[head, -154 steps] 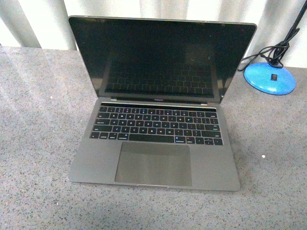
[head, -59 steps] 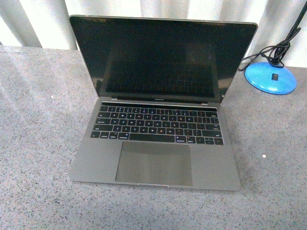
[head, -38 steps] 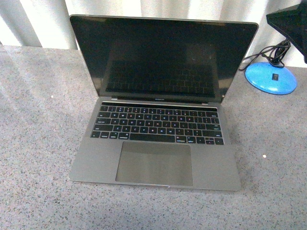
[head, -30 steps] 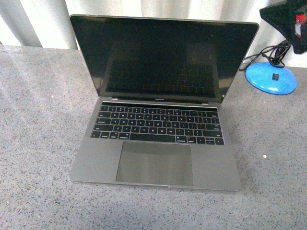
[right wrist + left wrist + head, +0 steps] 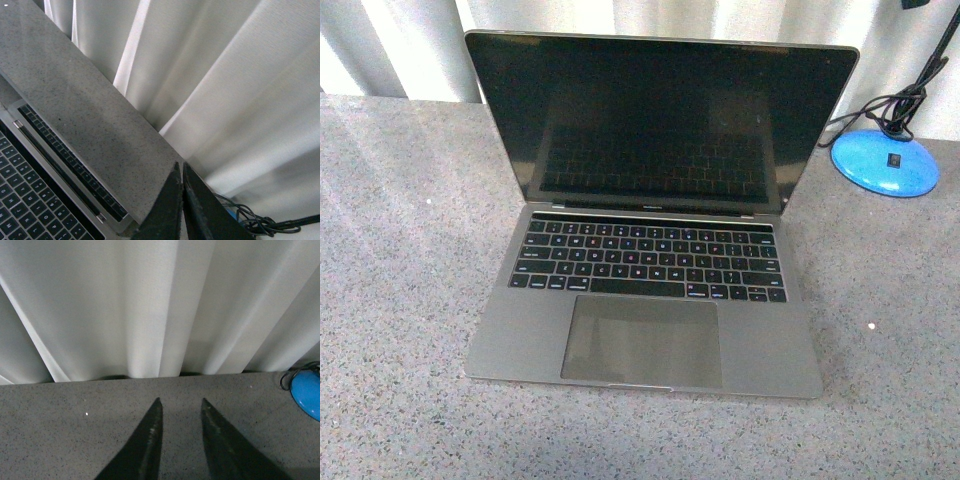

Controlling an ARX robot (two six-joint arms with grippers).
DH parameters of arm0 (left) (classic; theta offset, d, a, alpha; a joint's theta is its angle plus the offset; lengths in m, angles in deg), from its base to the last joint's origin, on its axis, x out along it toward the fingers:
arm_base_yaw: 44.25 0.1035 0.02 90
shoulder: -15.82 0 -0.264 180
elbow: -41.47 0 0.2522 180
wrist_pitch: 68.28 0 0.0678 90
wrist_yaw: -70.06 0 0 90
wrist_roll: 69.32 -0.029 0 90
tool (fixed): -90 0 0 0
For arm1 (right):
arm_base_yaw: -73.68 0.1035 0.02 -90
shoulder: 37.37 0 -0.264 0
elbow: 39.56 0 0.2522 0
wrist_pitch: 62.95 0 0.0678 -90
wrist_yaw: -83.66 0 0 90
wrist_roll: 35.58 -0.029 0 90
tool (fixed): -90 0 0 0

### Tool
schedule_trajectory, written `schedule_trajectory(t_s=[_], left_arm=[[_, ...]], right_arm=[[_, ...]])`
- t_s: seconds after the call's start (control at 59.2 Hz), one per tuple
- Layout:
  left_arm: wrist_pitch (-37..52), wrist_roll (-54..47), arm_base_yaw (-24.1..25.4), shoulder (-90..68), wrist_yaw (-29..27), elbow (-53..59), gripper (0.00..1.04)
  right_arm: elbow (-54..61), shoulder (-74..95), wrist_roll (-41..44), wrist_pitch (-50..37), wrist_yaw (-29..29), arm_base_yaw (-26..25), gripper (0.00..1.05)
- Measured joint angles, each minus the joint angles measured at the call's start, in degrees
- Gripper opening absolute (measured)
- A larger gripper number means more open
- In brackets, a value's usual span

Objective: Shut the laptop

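Note:
The laptop (image 5: 646, 330) lies open in the middle of the grey speckled table (image 5: 400, 250), its black screen (image 5: 655, 120) upright and tilted slightly back toward the curtain. Neither gripper shows clearly in the front view; only a dark bit of the right arm (image 5: 914, 3) sits at the top right edge. My right gripper (image 5: 180, 166) is shut with nothing in it, high up beside the laptop (image 5: 20, 200), whose keyboard fills one corner of the right wrist view. My left gripper (image 5: 181, 401) is open and empty above bare table, facing the curtain; no laptop shows there.
A blue lamp base (image 5: 884, 161) with a black cable (image 5: 880, 108) stands on the table right of the screen, also at the edge as the lamp base (image 5: 307, 392). A white pleated curtain (image 5: 410, 45) closes off the back of the table.
The right arm's black end came into the front view's top right corner and has since drawn back almost out of frame. The laptop has not moved and its screen stands as before.

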Motion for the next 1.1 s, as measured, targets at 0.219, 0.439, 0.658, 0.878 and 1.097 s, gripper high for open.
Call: schedule_trajectory(t_s=[0.219, 0.439, 0.658, 0.878, 1.097], left_arm=[[-3.02, -1.77, -1.14, -0.77, 1.95, -0.50, 0.04], [-4.98, -3.04, -1.64, -0.77, 3.93, -0.37, 0.04], [-6.78, -2.21, -1.68, -1.20, 4.50, 0.09, 0.04], [-5.90, -0.04, -1.70, -3.02, 4.46, 1.16, 0.04], [-4.50, 1.07, -2.67, -4.57, 4.55, 1.70, 0.04]], right_arm=[[-0.81, 3.04, 0.46, -0.02, -0.70, 0.83, 0.01], [-1.66, 4.92, 1.27, -0.04, -0.81, 1.27, 0.01], [-2.47, 5.57, 1.64, -0.11, -0.96, 1.77, 0.01], [-2.47, 5.68, 1.99, -0.11, -1.07, 1.86, 0.01], [-3.06, 7.13, 1.97, -0.13, -1.57, 1.25, 0.01]])
